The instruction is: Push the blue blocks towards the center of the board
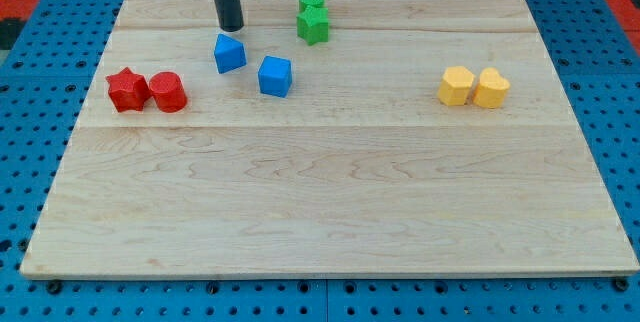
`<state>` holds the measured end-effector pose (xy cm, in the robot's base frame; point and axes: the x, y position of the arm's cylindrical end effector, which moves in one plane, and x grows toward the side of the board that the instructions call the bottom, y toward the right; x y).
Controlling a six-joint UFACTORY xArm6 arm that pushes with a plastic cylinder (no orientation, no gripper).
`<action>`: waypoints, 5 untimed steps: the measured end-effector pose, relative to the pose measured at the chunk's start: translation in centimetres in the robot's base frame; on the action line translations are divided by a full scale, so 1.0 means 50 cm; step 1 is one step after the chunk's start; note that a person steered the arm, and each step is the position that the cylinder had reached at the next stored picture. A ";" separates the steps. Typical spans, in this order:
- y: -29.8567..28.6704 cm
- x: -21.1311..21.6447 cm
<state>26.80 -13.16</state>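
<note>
Two blue blocks lie in the upper left part of the wooden board (330,192). One blue block (229,53), wedge-like, lies left of a blue cube (275,76), a small gap between them. My tip (230,28) stands just above the left blue block toward the view's top, very close to its upper edge; contact cannot be told. The dark rod rises out of the view's top.
Two green blocks (313,16) lie close together near the top edge, right of my tip. A red star-like block (127,90) and a red cylinder (168,92) lie at the left. Two yellow blocks (473,87) lie side by side at the right.
</note>
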 end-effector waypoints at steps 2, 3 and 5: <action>-0.044 0.091; -0.030 0.141; 0.157 0.183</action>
<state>35.95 -5.32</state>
